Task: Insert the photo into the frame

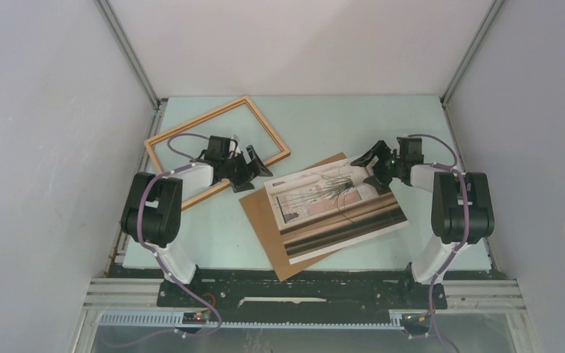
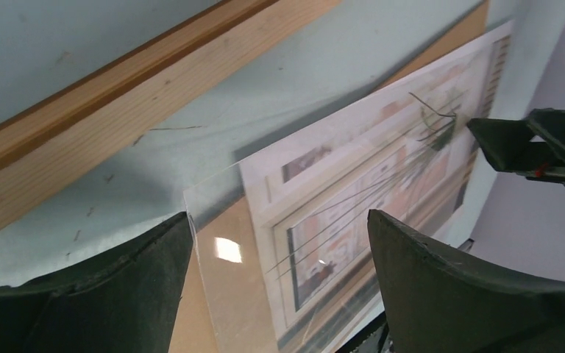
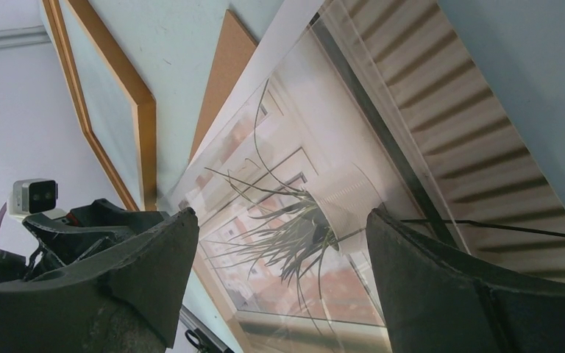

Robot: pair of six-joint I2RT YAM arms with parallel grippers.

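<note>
The photo (image 1: 338, 209), a white-bordered print of a spindly plant with brown stripes along one side, lies tilted on the table's middle right. The thin wooden frame (image 1: 196, 118) lies flat at the back left, apart from the photo. My left gripper (image 1: 257, 176) hovers open between the frame's near rail and the photo's left corner. In the left wrist view its fingertips (image 2: 278, 215) straddle that corner of the photo (image 2: 382, 169), holding nothing. My right gripper (image 1: 365, 170) stands open over the photo's far edge, with the plant picture (image 3: 301, 169) showing between its jaws (image 3: 279, 213).
A plain brown backing board (image 1: 265, 228) lies under the photo and sticks out to the left and front. A clear sheet (image 2: 217, 213) seems to lie over the print. White walls enclose the table on three sides.
</note>
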